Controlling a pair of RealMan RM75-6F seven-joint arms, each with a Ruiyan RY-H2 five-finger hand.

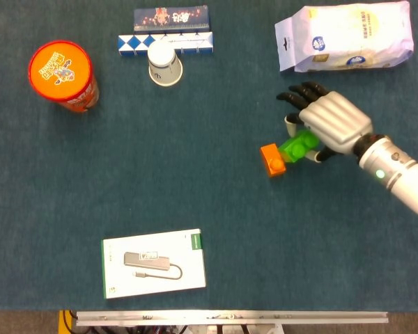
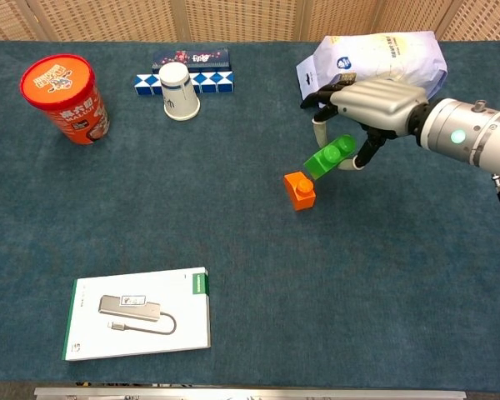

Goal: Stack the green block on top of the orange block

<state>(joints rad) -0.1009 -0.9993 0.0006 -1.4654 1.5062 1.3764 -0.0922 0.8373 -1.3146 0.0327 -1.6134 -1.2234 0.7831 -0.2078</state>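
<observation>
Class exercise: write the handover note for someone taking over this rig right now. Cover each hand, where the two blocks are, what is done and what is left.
Right hand: holds the green block, tilted, above the table.
Left hand: not in view.
Orange block: on the table, just left of and below the green one.
Done: green block picked up and brought next to the orange block.
Left: move it over the orange block, level it, set it down, release.
</observation>
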